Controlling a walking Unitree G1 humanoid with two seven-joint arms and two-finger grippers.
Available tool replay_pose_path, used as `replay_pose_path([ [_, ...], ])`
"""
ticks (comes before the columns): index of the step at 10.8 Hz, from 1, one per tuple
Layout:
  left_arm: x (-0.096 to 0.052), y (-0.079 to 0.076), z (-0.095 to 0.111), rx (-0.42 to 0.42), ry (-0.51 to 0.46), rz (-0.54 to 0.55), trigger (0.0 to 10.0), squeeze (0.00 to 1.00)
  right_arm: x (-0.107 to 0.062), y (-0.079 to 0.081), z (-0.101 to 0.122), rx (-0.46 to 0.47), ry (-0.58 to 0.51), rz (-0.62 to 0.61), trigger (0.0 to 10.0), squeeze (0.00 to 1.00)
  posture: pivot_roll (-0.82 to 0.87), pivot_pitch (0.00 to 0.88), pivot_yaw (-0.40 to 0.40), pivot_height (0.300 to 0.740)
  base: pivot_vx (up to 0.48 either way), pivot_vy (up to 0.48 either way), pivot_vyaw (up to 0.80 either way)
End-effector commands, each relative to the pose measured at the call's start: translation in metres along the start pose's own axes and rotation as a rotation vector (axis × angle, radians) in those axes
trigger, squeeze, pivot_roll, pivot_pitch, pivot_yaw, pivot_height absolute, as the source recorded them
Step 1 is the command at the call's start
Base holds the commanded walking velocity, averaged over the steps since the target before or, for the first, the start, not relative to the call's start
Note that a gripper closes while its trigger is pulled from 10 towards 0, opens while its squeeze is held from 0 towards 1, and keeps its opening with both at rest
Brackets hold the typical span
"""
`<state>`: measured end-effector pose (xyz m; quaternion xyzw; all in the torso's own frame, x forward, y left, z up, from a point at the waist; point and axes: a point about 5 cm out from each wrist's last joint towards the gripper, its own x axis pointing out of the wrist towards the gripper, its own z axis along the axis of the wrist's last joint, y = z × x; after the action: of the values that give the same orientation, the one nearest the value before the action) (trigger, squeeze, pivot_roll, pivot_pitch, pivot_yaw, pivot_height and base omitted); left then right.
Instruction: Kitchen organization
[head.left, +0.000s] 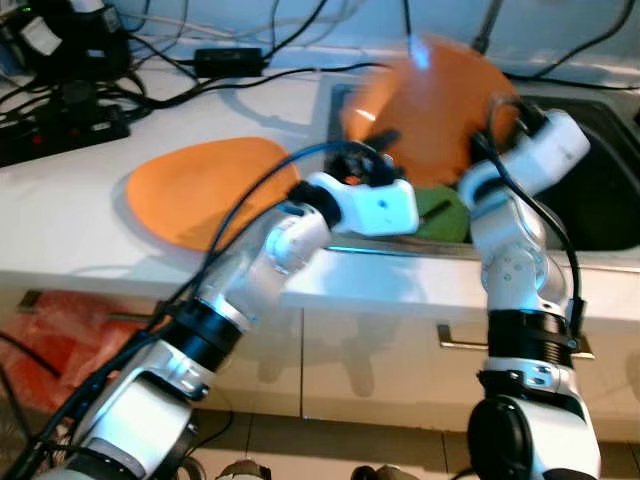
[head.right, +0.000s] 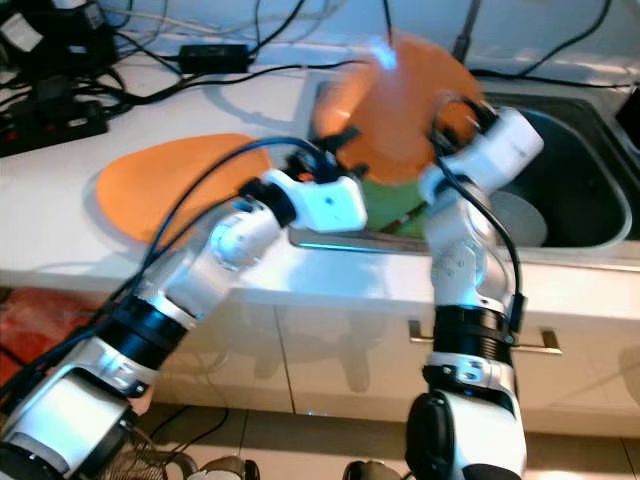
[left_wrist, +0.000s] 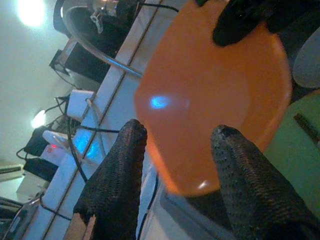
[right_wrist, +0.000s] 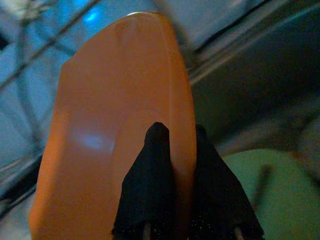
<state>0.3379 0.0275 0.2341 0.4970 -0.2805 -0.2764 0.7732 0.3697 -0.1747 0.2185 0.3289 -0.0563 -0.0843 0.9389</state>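
The tilted orange plate (head.left: 430, 105) held over the sink (head.left: 600, 215) blocks its left half; the dark right half lies open. Cables (head.left: 150, 75) and a power strip (head.left: 60, 130) crowd the counter's (head.left: 80, 230) back, and a second orange plate (head.left: 205, 190) covers its middle.

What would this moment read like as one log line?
right gripper: shut on orange plate over sink | left gripper: open near plate

No readable text, labels, brands or numbers can be made out in any view. Lettering, if present on the gear at the back of the table (head.left: 90, 210), is blurred beyond reading.
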Motion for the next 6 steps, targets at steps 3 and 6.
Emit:
replay_pose_path([
  [3, 0.0, 0.004, 0.001, -0.06, 0.0, 0.035, 10.0, 0.0, 0.001, 0.0, 0.008, -0.076, -0.075, -0.018, 0.0, 0.0, 0.07, 0.076, -0.021, 0.74, 0.0, 0.0, 0.0],
  [6, -0.006, 0.014, -0.016, -0.257, 0.08, 0.145, 10.0, 0.0, 0.001, -0.004, 0.0, -0.209, -0.081, -0.013, 10.0, 0.0, 0.07, 0.079, -0.025, 0.74, 0.0, 0.0, 0.0],
])
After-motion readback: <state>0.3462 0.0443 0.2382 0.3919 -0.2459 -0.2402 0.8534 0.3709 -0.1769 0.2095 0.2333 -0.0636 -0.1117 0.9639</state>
